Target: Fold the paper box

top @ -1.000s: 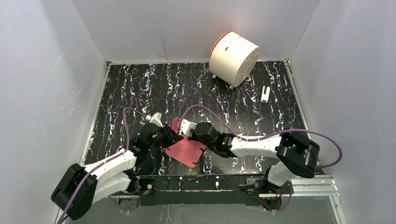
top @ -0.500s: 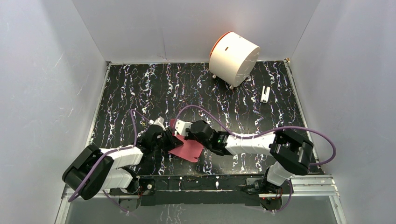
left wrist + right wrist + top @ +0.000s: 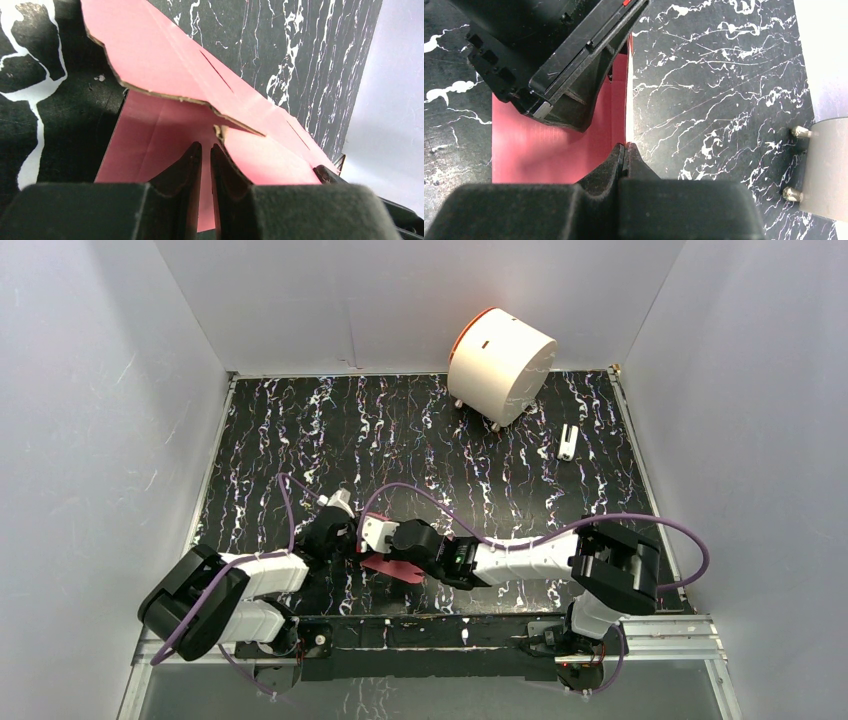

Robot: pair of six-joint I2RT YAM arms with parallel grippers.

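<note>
Paper box [image 3: 398,569] lies as a pink-red die-cut cardboard sheet on the black marbled table [image 3: 300,430], right between the two pincers, which meet almost tip to tip over it. The right pincer [image 3: 625,146] is pressed together. A thin upright edge of the sheet runs straight into its fingertips, so it pinches that raised flap. The flat part of the sheet spreads out to the left of its tips, partly under the black body of the other arm. The left pincer [image 3: 203,147] has its fingers [image 3: 192,160] nearly together, with only a narrow slit between them. A lifted flap with slots and a ragged brown edge rises just ahead of and above its tips, but I cannot tell whether it grips any cardboard. Well beyond the right pincer, at the back, sits a white cylinder [image 3: 500,365] with an orange rim, and a small white piece [image 3: 568,442] lies near it.
</note>
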